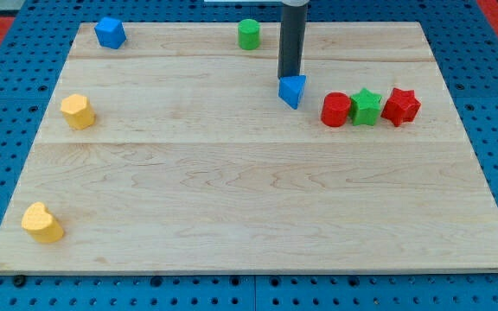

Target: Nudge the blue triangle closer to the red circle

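Note:
The blue triangle (pixel 293 91) lies right of centre in the upper part of the wooden board. The red circle (pixel 336 110) lies a short way to its right and slightly lower, with a small gap between them. My tip (pixel 290 75) stands just above the triangle's top-left edge, touching or nearly touching it. The dark rod rises straight up out of the view's top.
A green star (pixel 366 106) touches the red circle's right side, and a red star (pixel 401 105) sits right of that. A green cylinder (pixel 248 34) and a blue block (pixel 110 33) lie near the top edge. Two yellow blocks (pixel 78 111) (pixel 41 223) lie at the left.

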